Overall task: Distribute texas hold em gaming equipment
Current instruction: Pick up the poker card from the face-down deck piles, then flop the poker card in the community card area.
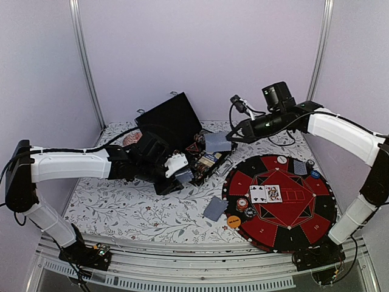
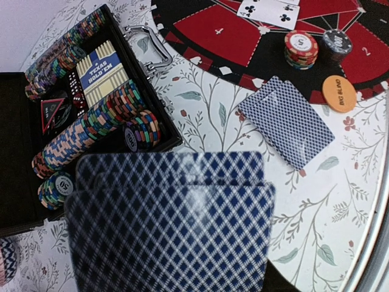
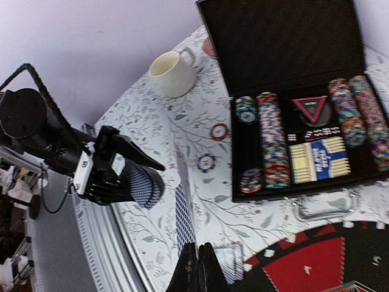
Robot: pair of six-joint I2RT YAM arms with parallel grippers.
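My left gripper [image 1: 180, 171] is shut on a few grey-blue-backed playing cards [image 2: 170, 225] that hide its fingers, held above the floral table in front of the open black case [image 1: 173, 118]. My right gripper [image 3: 201, 267] is shut on a single card [image 3: 184, 210], seen edge-on, held over the case's right side [image 1: 217, 142]. The case holds rows of poker chips [image 2: 91, 125]. A card pile [image 2: 285, 121] lies beside the round red-and-black mat [image 1: 304, 234]. On the mat are two face-up cards [image 1: 265, 193], chip stacks [image 2: 301, 48], an orange button [image 2: 339, 93], a white button [image 1: 281, 160] and a blue button [image 1: 315, 174].
A cream cup [image 3: 173, 72] stands left of the case. Two loose chips [image 3: 206, 162] lie on the table by the case. A pink patterned dish [image 1: 130, 139] sits left of the case. The case's raised lid [image 3: 279, 42] stands behind the chips. The table's metal front edge [image 1: 182, 249] is near.
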